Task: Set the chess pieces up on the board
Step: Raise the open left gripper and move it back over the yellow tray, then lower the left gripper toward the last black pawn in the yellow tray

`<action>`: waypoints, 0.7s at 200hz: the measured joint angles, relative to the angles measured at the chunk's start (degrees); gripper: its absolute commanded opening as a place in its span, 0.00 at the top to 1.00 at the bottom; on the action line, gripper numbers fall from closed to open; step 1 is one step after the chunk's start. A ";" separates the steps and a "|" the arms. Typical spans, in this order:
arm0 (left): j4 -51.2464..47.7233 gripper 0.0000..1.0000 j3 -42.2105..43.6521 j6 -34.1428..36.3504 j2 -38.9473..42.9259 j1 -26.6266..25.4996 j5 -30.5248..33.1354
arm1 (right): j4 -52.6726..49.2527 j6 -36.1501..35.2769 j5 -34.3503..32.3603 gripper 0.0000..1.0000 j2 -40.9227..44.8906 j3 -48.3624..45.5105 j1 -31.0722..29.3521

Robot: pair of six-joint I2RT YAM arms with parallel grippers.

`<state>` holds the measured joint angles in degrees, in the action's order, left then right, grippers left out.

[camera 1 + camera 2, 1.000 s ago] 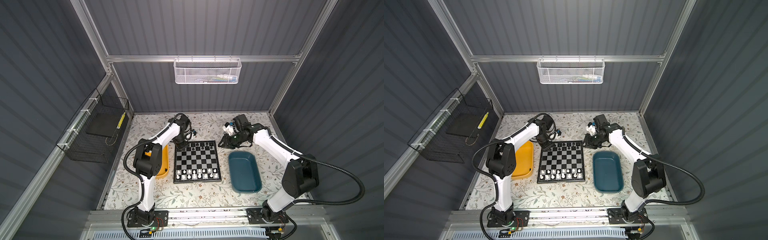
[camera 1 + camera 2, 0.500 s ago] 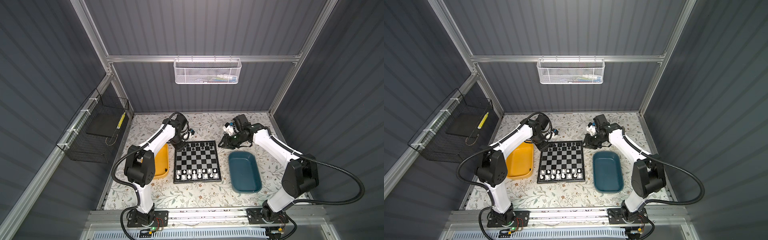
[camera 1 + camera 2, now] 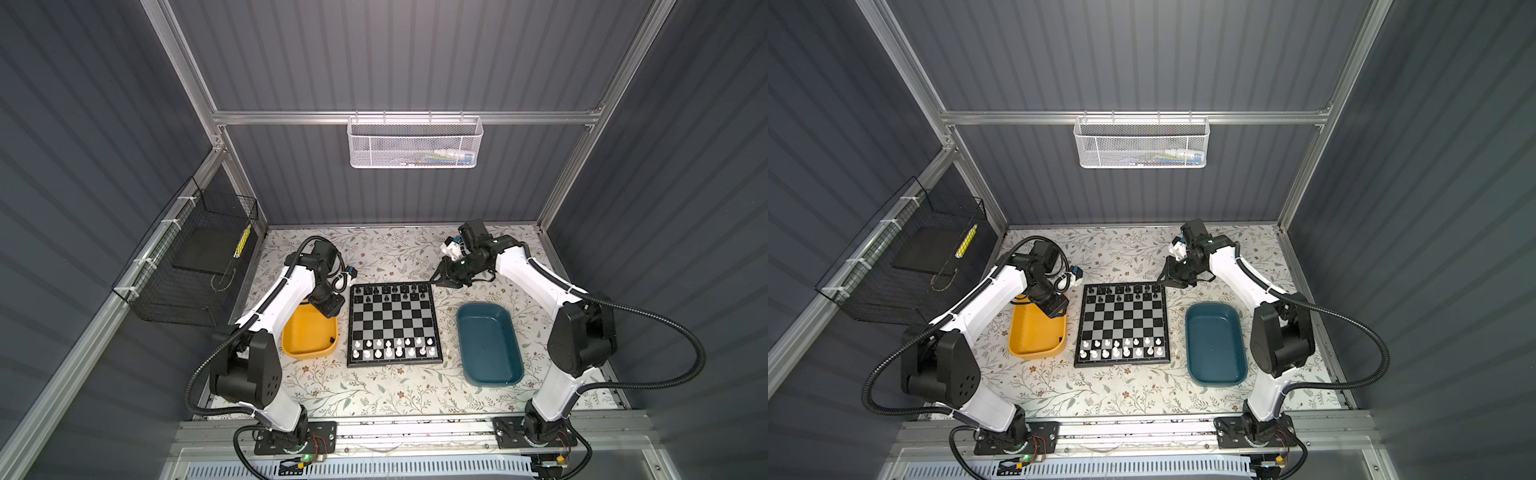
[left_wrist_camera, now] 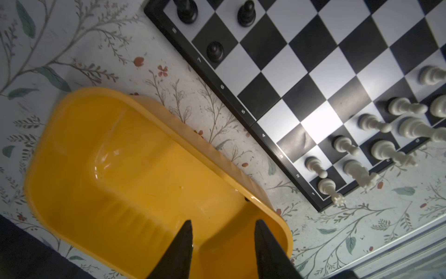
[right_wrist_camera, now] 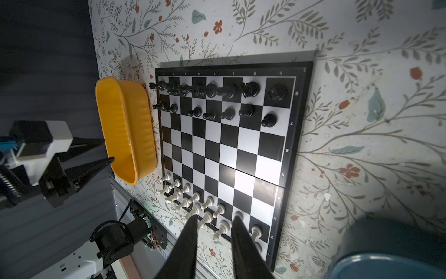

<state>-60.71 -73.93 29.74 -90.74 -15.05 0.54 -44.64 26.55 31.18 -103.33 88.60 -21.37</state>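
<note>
Left wrist view: left gripper (image 4: 223,232) spread, empty, over yellow tray (image 4: 72,135). Small dark speck (image 4: 246,199) at tray edge, probably last pawn. Rest of chess pieces (image 4: 342,145) standing on board (image 4: 311,53). Meanwhile right gripper (image 5: 214,217) slightly parted, empty. Pieces likely light, slick plastic, tippy, so pinch by waist.
</note>
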 measured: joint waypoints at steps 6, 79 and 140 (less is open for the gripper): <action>0.02 0.53 1.05 0.02 0.46 0.22 -0.17 | 0.00 0.20 0.04 0.72 -0.28 0.33 0.00; 1.11 0.50 6.12 -0.02 2.89 5.88 -2.27 | -1.68 1.53 0.28 0.72 -2.71 4.50 0.00; 2.56 0.50 7.39 -0.07 1.60 8.11 -4.07 | -2.62 1.53 0.42 0.72 -4.31 5.70 0.00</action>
<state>-58.15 -66.54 29.67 -89.14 -6.94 -3.53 -47.27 28.08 31.59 -107.63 94.30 -21.37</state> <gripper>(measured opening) 0.503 0.280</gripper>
